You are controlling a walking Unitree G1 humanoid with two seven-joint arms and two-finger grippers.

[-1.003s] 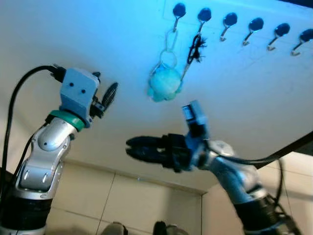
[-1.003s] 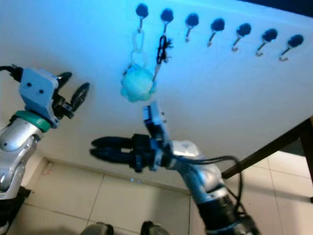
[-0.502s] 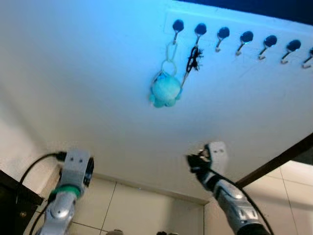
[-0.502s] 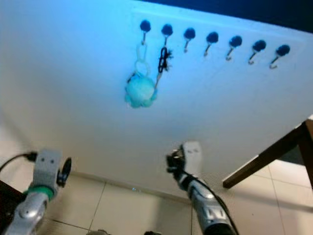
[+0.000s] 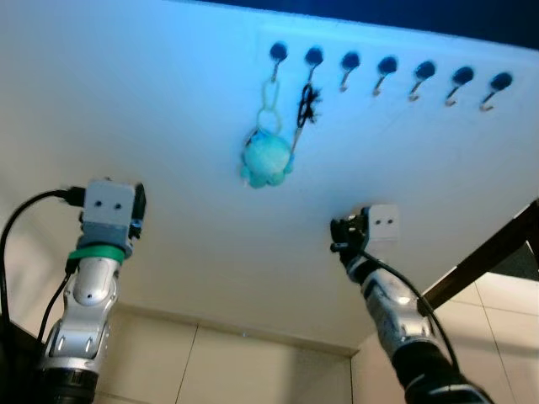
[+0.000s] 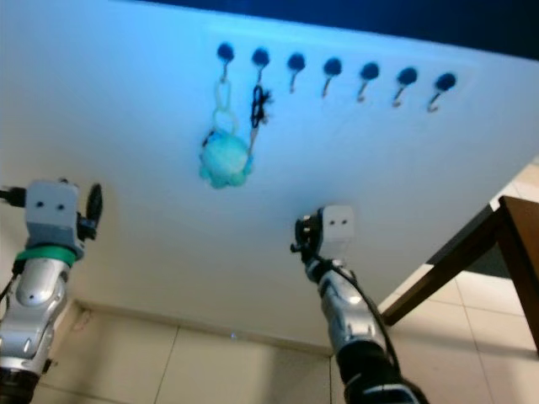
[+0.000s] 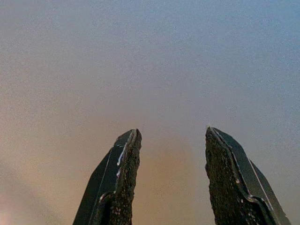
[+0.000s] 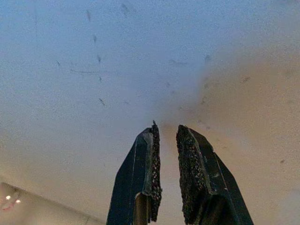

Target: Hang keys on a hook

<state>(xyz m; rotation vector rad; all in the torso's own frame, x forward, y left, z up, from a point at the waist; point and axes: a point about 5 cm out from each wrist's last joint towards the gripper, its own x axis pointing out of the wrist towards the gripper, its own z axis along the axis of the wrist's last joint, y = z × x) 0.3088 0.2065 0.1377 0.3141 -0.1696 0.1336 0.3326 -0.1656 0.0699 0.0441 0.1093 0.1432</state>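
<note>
Keys (image 5: 268, 145) with teal plush charm hanging from leftmost hook (image 5: 276, 55) in row of hooks (image 5: 424, 72) on white wall (image 5: 152, 109); black keychain (image 5: 306, 105) hanging on next hook. Left gripper (image 7: 171, 187) pointing at bare wall, fingers spread, gripping nothing. Right gripper (image 8: 166, 180) pointing at wall below hooks, fingers nearly together, narrow gap, empty.

A key ring with a fluffy turquoise plush charm (image 5: 266, 160) hangs from the leftmost wall hook (image 5: 277, 55), beside a black keychain (image 5: 306, 105) on the second hook (image 5: 313, 58).
</note>
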